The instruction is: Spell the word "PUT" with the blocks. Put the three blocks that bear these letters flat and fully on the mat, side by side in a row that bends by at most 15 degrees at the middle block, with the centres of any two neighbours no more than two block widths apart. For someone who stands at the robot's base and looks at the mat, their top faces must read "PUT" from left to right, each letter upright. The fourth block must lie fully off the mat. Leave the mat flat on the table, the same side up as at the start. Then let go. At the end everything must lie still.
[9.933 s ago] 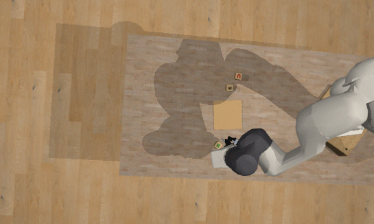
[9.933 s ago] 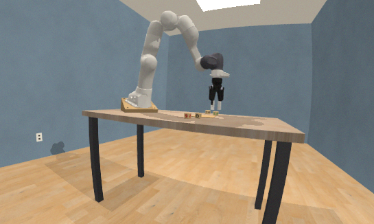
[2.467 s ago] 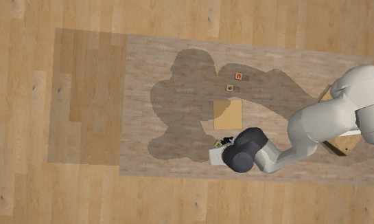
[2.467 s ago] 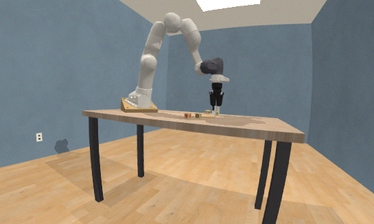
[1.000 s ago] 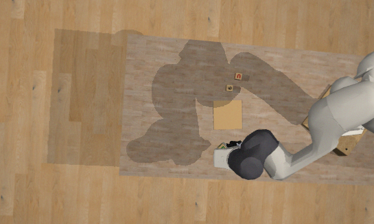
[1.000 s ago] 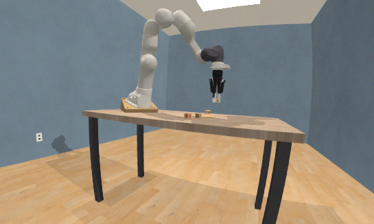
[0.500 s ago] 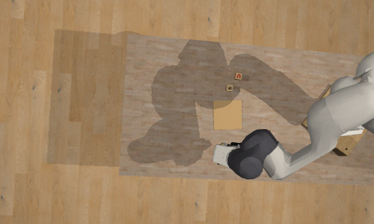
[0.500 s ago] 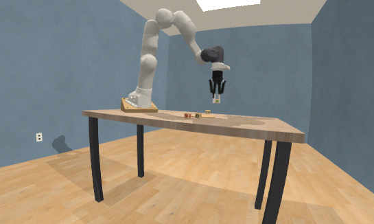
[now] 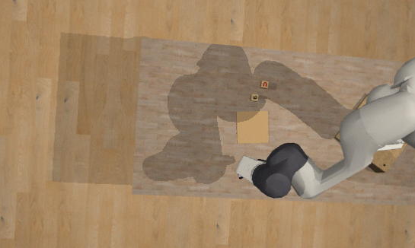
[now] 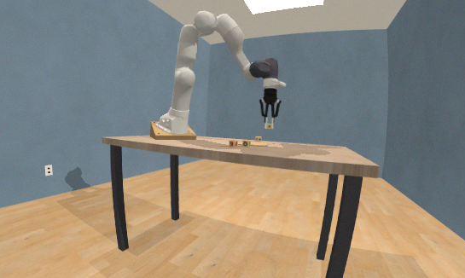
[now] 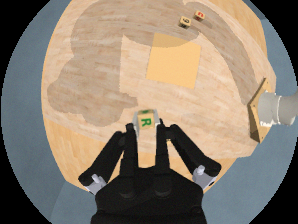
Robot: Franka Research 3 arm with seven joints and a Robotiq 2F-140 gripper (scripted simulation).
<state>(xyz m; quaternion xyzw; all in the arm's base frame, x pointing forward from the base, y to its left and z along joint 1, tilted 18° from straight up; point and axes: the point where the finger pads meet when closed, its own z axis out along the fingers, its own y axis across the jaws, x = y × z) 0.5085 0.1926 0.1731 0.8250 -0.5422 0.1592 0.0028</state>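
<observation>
None of the three letters lies on the square tan mat [image 9: 253, 127] yet. The black two-finger gripper [image 11: 147, 137], high above the table, is clamped on a small wooden block with a green letter [image 11: 145, 121]. Two wooden blocks [image 9: 264, 84] [image 9: 254, 97] sit off-mat at twelve o'clock; the fourth is unclear.

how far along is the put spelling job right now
Early. Done: nothing yet; the mat bears no blocks. In hand: the hand is shut on a green-lettered block, high above the table. Left: place it, then deal with the red-lettered block and another block, both off the mat. A fourth shows only in the exterior view.
</observation>
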